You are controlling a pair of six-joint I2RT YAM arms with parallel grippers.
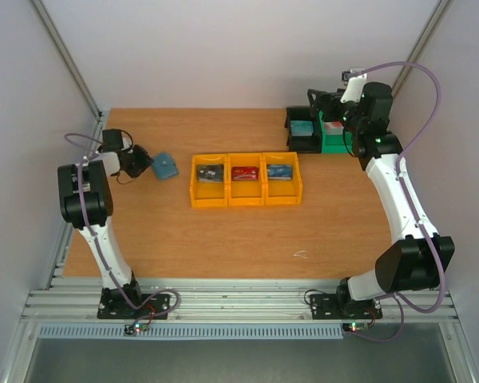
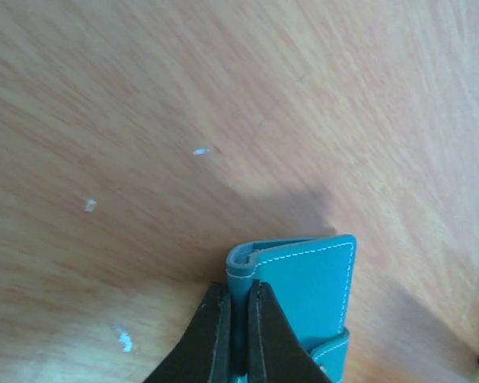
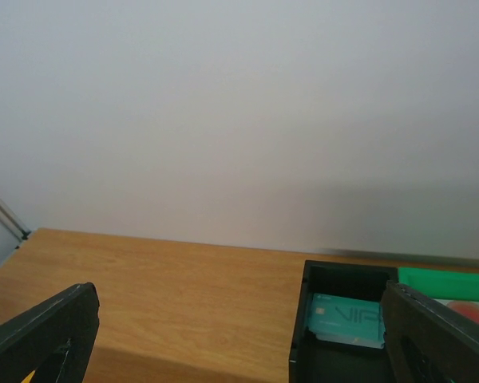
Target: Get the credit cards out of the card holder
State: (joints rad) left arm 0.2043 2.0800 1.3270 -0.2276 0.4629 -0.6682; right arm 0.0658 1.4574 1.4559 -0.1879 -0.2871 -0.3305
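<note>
The card holder (image 1: 166, 166), a folded blue wallet, is at the table's left. My left gripper (image 1: 148, 165) is shut on its folded edge. In the left wrist view the black fingers (image 2: 215, 335) pinch the blue fold of the card holder (image 2: 319, 287) just above the wood. Three credit cards lie in a row of yellow bins (image 1: 246, 199): a dark grey one (image 1: 211, 173), a red one (image 1: 246, 173) and a blue one (image 1: 280, 171). My right gripper (image 1: 323, 102) hangs open at the back right with nothing between its fingers (image 3: 48, 335).
A black box (image 1: 302, 136) holding a teal card (image 3: 347, 319) stands at the back right, next to a green box (image 1: 333, 140). White walls close the table at the back and at both sides.
</note>
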